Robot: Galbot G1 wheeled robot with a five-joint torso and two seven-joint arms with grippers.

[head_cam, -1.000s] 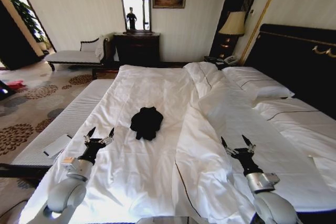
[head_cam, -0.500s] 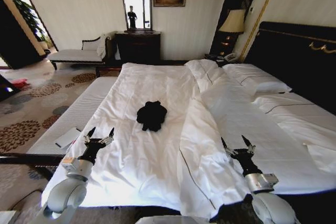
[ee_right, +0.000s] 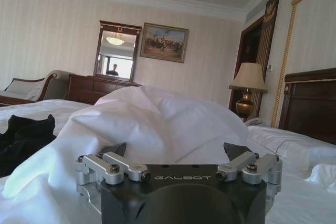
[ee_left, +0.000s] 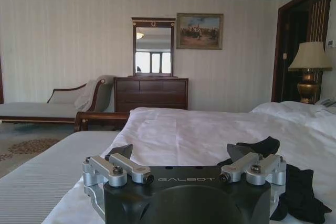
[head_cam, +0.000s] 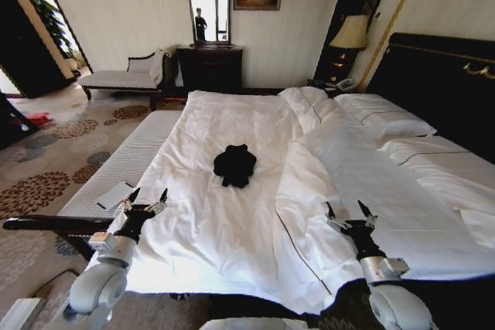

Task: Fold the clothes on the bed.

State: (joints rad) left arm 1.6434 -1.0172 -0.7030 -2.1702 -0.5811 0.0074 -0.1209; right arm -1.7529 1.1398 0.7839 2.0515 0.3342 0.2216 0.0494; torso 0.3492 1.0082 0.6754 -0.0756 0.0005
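Bedding dominates the scene: the bed, a wide double with a white duvet, dark frame and tall dark headboard, stretches ahead of the robot, its cover smooth on the left half and heaped into a thick rumpled ridge down the middle. Pillows lie at the headboard end, with a lamp beyond them in the corner. On the flat part of the duvet, near the centre of the bed and just left of that ridge, sits the T-shirt, a small black crumpled bundle, no lettering readable. Both arms are raised at the near side of the bed, well short of it: the left gripper hangs over the near left edge with its fingers spread and holding nothing, and the right gripper over the rumpled sheet on the right, fingers likewise spread and empty. As I judge it, the garment is out of reach from here, so a stretch may fall short; a pinch on a balled-up shirt could also catch the duvet beneath, dragging bedding along, and the ridge may block the right arm's path
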